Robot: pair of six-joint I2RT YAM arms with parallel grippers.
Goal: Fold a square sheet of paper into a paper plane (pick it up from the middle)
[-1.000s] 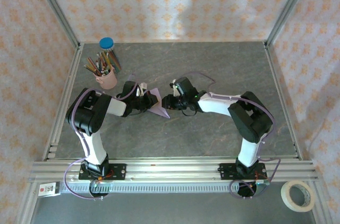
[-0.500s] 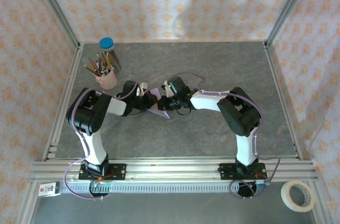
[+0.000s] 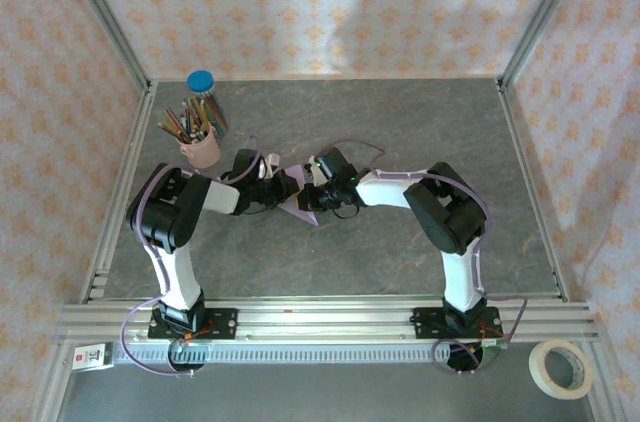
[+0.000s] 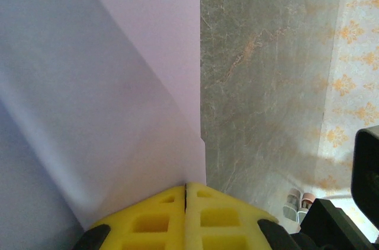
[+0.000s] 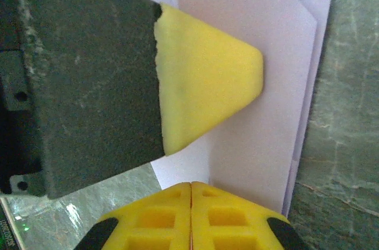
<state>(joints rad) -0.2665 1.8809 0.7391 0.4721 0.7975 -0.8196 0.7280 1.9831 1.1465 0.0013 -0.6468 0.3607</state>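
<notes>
Where the two arms meet, just left of the middle of the tabletop (image 3: 420, 132), we see the folded paper (image 3: 296, 188) between the two grippers, to the near right of the cup (image 3: 203, 150). The left gripper (image 4: 186, 194) is clamped on the paper. Its yellow pads meet at the sheet's edge, and from the right wrist we see one of its fingers (image 5: 207, 84) lying flat on the lilac layers. The right gripper (image 5: 190, 194) has its pads pressed together too, at the paper's edge, though we cannot tell whether any paper is caught between them. The paper shows diagonal creases and overlapping layers, and from above its tip points toward the near right.
</notes>
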